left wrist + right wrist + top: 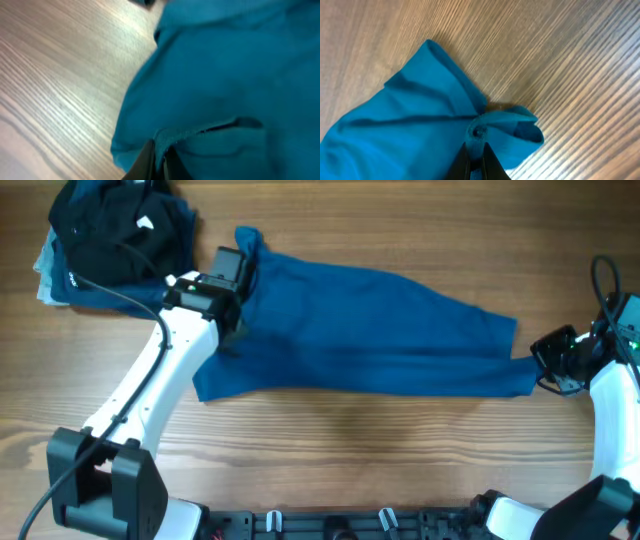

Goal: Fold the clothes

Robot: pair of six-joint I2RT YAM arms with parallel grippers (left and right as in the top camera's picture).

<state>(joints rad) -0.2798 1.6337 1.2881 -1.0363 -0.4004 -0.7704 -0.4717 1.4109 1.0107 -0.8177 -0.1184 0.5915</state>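
The clothes (pixel 370 330) are one plain mid-blue garment stretched in a long band across the wooden table, from upper left to right. My left gripper (pixel 240 265) is shut on its left end, where the cloth bunches up; in the left wrist view the dark fingers (pixel 146 162) pinch a hemmed fold of the clothes (pixel 225 75). My right gripper (pixel 535 358) is shut on the garment's right corner. In the right wrist view the fingertips (pixel 465 159) clamp a twisted tip of the clothes (pixel 410 130), which is held up above the table.
A pile of black and navy folded garments (pixel 115 235) lies at the back left corner, close behind the left arm (pixel 150 380). A black cable (pixel 605 285) loops above the right arm. Bare wooden table (pixel 350 440) shows in front of the garment.
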